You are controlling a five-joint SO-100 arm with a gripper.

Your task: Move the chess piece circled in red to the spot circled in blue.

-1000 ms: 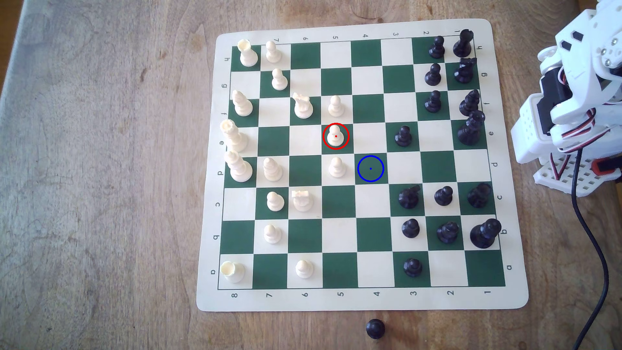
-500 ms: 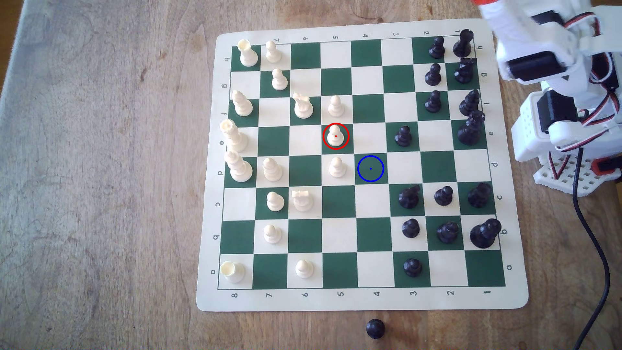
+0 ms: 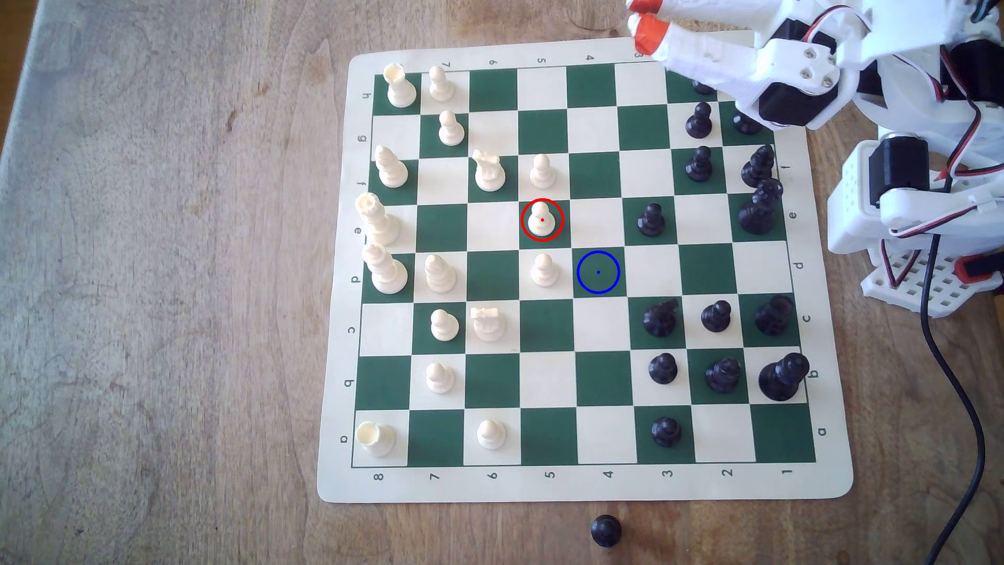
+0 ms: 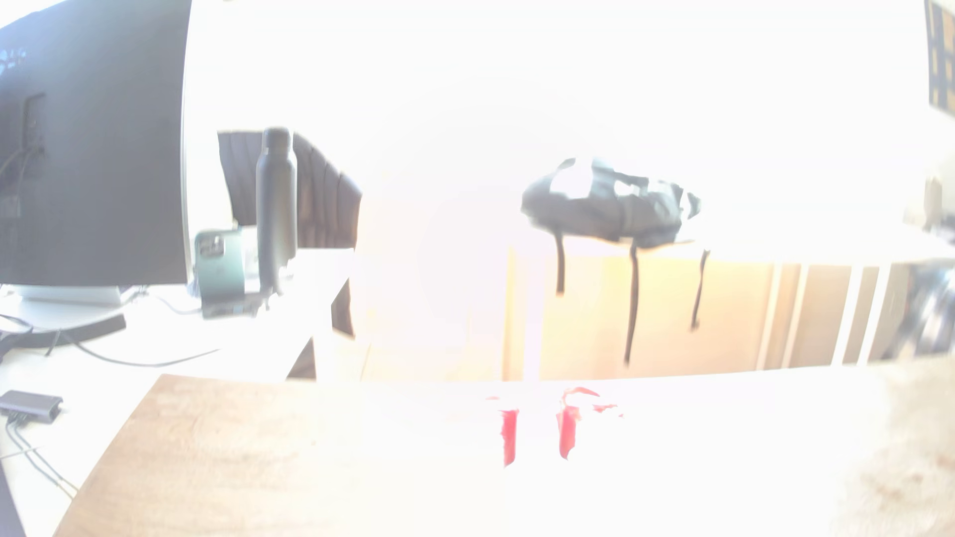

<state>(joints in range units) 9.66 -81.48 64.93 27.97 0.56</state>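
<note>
Exterior view: pawn stands red-ringed (gripper well apart).

Chessboard layout, with the arm over the far right corner

In the exterior view the chessboard lies on the wooden table, right of centre. The ringed pawn stands upright near the board's middle; the target square lies diagonally next to it, one file toward the exterior view's right and one row nearer the bottom edge, with nothing on it. Another pawn stands just left of that square, directly below the ringed pawn. A lone pawn sits off the board on the table below its lower border. The gripper hangs over the board's top border, well apart from the ringed pawn; the arm's base stands right of the board.
</note>
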